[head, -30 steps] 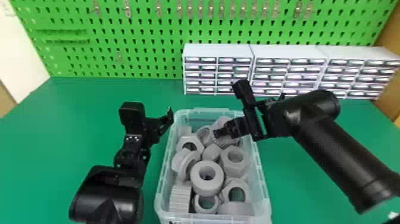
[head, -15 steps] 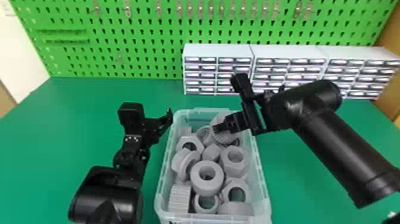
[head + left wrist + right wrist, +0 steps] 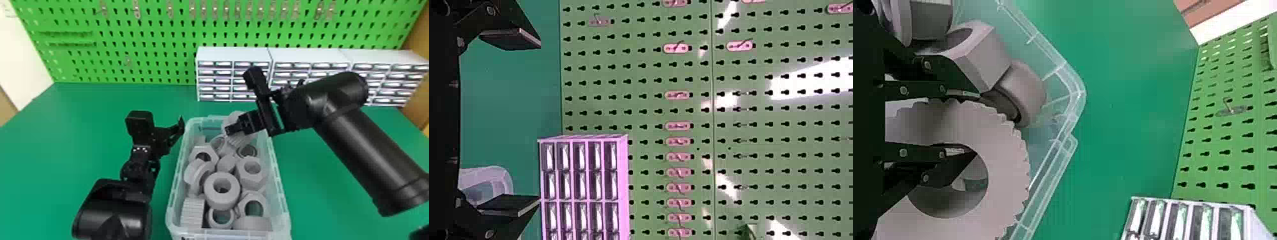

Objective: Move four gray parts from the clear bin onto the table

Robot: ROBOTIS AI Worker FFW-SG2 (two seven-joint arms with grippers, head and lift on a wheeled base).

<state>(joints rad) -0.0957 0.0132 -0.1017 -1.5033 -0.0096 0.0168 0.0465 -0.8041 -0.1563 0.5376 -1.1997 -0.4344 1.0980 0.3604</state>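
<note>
one toothed gray ring (image 3: pixel 1007 167) between the right fingers (image 3: pixel 234 128), its wall clamped, left fingers (image 3: pixel 176 130) wide apart

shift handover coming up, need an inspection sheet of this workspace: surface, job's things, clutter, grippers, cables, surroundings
Surface: green tabletop, bare either side of the bin
Job's things: clear bin on the table, holding gray parts, rings and nut shapes among them
Clutter: parts heaped over one another in the bin
Left gripper: left of the bin, fingers apart, nothing between them
Right gripper: in the bin's far end, at a large toothed ring; ring clamped between the fingers
Cables: nothing seen
Surroundings: green pegboard with metal hooks behind the table, white drawer cabinets before it
</note>
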